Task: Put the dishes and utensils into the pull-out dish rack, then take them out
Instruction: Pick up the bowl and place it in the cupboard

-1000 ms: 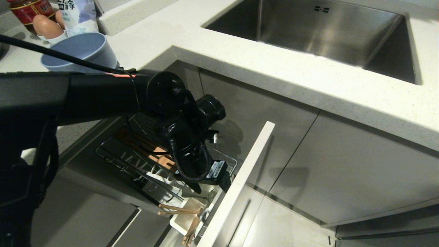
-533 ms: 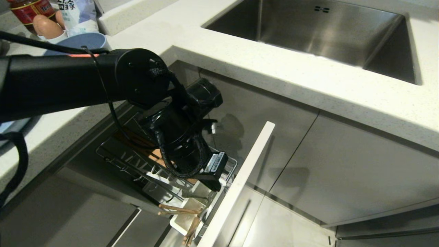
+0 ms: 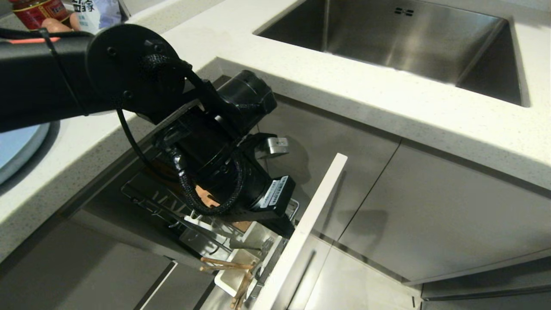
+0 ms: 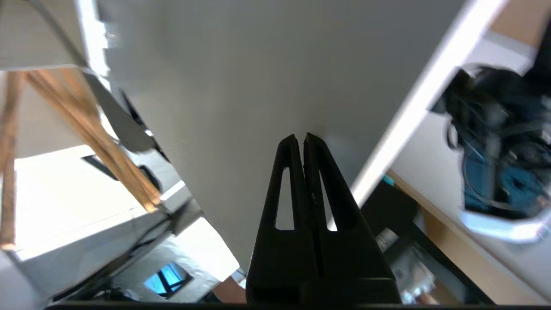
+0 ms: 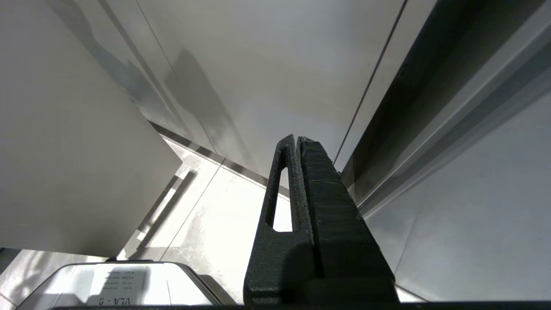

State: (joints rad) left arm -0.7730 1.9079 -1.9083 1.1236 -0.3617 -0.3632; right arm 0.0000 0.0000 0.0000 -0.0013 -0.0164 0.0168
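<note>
Left gripper [image 4: 300, 140] pinched together on nothing beside the chopsticks [image 3: 230, 267], light, stiff and thin, propped in the white cutlery box [image 3: 226, 282] at the pull-out dish rack's [image 3: 172, 206] front end; best pinched mid-length.

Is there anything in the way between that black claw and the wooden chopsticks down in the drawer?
Nothing visible is. The left gripper, shut and empty, hangs over the pull-out dish rack beside its white front panel. The chopsticks lean in the white cutlery box just off to one side, with open space between.
</note>
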